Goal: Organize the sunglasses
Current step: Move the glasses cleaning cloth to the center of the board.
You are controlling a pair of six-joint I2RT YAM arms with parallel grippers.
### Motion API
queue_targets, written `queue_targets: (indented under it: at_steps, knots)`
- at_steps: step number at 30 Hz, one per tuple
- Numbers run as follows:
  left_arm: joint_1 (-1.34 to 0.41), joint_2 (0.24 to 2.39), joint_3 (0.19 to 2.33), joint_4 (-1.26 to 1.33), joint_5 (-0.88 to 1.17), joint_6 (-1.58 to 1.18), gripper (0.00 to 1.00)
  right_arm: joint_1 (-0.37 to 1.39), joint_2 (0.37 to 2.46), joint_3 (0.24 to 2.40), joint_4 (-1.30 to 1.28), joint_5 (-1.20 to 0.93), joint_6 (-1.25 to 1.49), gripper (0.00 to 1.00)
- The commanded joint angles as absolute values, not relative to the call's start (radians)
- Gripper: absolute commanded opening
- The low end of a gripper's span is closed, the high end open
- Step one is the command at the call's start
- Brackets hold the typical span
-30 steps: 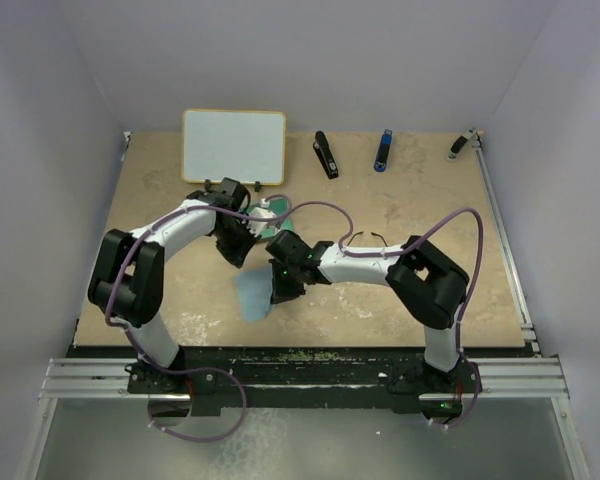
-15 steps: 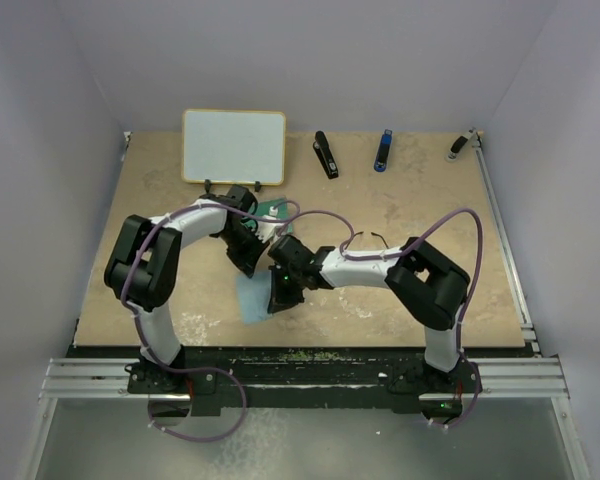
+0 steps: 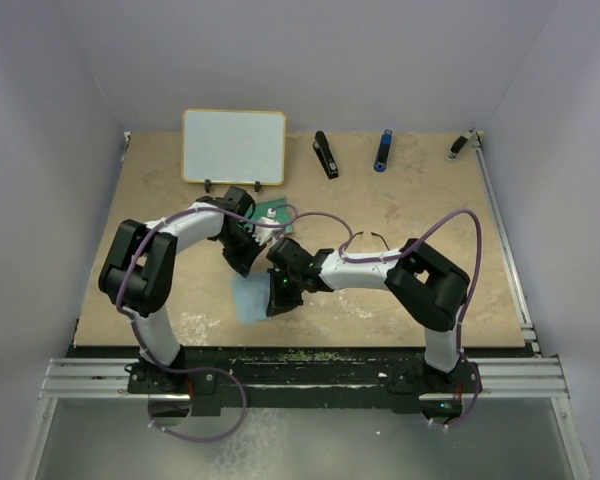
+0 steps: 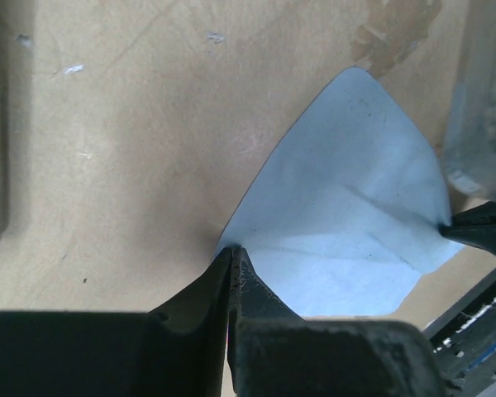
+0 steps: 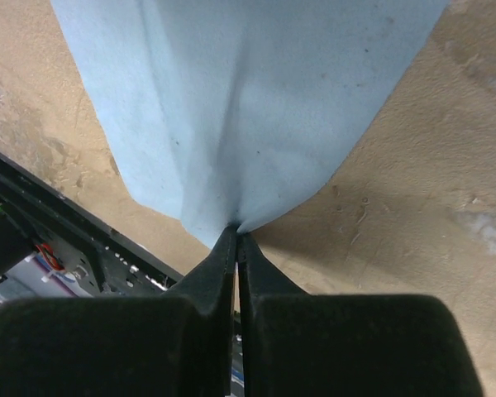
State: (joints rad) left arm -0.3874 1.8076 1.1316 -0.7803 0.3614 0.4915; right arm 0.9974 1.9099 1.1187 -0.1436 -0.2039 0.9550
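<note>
Left gripper (image 4: 231, 263): jaws fully closed, pinching one corner of the light-blue cloth (image 4: 355, 207). Right gripper (image 5: 237, 244): jaws also pressed together, clamped on a point of the cloth's edge. In the left wrist view the right gripper's tip shows at the right edge, nipping the cloth's opposite corner. The cloth hangs between the two grips with creases running toward each pinch, and the tan table (image 3: 430, 200) shows underneath. Whether any of the cloth touches the table: cannot tell.

Sunglasses (image 3: 373, 237): on the table, just behind the right arm's forearm, partly hidden by the arm and its purple cable. Only thin dark wire shows; the lenses are too small to make out. They sit to the right of both grippers, clear of them, and nearer the right gripper than the left. Neither gripper touches them. They do not appear in either wrist view. The cloth is left of the sunglasses and nearer the arm bases, apart from them.

Also on the table: a whiteboard (image 3: 234, 146) at the far left, a black stapler (image 3: 326, 155) and a blue stapler-like item (image 3: 383, 150) along the far edge, and a green object (image 3: 279, 216) beside the left wrist, partly hidden.
</note>
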Motion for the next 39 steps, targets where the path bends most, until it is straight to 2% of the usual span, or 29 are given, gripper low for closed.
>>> queue_targets:
  at_steps: [1, 26, 32, 39]
  knots:
    - [-0.384, 1.783, 1.130, -0.802, 0.277, 0.559, 0.03, 0.989, 1.952, 1.060, -0.280, -0.045, 0.938, 0.00]
    - [-0.385, 1.987, 1.352, -0.704, 0.225, 0.513, 0.03, 0.929, 1.982, 1.192, -0.331, 0.099, 0.908, 0.00]
    - [-0.385, 1.977, 1.411, -0.681, 0.162, 0.499, 0.03, 0.911, 2.035, 1.276, -0.339, 0.076, 0.864, 0.00]
    - [-0.384, 1.866, 1.457, -0.757, 0.175, 0.460, 0.03, 0.911, 2.001, 1.255, -0.331, 0.065, 0.863, 0.00]
